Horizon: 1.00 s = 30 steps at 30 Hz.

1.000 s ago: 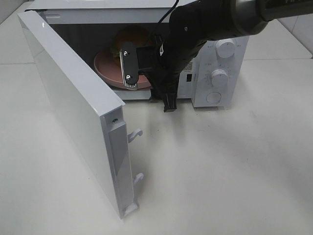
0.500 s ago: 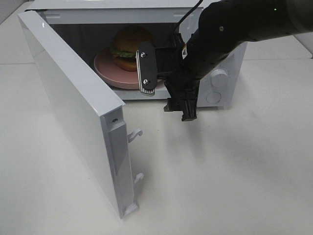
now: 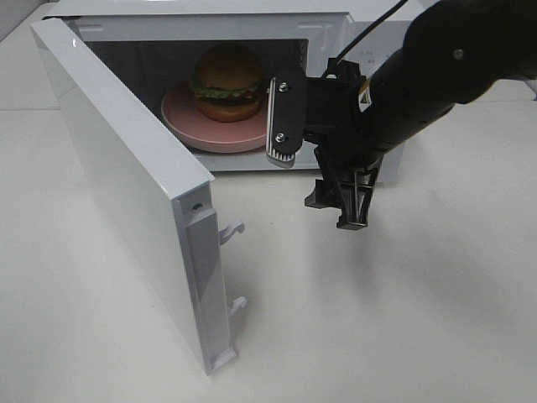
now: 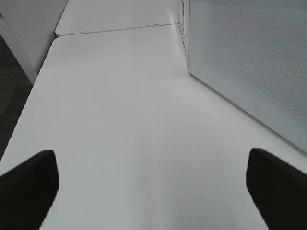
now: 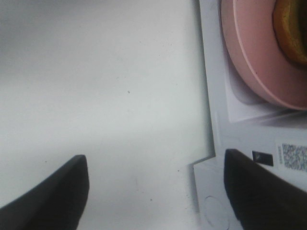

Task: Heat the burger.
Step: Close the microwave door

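Note:
The burger [image 3: 226,81], with a golden bun and green lettuce, sits on a pink plate [image 3: 189,126] inside the open microwave [image 3: 323,38]. My right gripper [image 3: 315,164] hangs open and empty just outside the oven's front opening, to the right of the plate and apart from it. The right wrist view shows its two dark fingers spread apart, with the plate [image 5: 249,62] and an edge of the burger [image 5: 292,28] beyond them. My left gripper [image 4: 153,191] is open over bare table and does not show in the high view.
The microwave door [image 3: 126,168] swings out far to the front left, its latch hooks [image 3: 233,228] pointing right. A white perforated panel [image 4: 249,62] of the microwave stands close beside the left gripper. White table [image 3: 377,319] lies in front of the oven.
My right arm has pulled back out of the oven cavity, moving right and toward the front, with its jaws wider. The burger and plate stay inside, now uncovered.

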Available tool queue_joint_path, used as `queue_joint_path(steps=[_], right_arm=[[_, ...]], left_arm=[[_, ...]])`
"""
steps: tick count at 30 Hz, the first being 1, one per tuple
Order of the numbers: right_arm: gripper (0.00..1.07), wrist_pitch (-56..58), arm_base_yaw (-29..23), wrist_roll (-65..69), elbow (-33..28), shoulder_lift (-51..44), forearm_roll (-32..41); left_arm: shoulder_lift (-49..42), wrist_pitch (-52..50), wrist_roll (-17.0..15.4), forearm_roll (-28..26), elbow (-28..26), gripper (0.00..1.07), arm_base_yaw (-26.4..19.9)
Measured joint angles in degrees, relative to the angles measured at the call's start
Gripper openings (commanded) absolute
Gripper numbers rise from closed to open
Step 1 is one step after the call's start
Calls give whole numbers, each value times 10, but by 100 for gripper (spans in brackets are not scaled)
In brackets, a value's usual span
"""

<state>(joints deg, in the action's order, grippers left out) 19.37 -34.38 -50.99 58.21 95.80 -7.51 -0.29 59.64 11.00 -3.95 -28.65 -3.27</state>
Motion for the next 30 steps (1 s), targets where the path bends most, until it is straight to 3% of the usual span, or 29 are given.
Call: queue_joint_path(steps=[9,18,30], right_arm=[[77,2,0,194,-87,-113,0],[78,23,0,425,-127,-220,0],[76,258,0,567,-131,-355,0]], left_arm=[[0,0,0,0,0,100,0],[0,0,0,0,0,100,0],[0,0,0,0,0,100,0]])
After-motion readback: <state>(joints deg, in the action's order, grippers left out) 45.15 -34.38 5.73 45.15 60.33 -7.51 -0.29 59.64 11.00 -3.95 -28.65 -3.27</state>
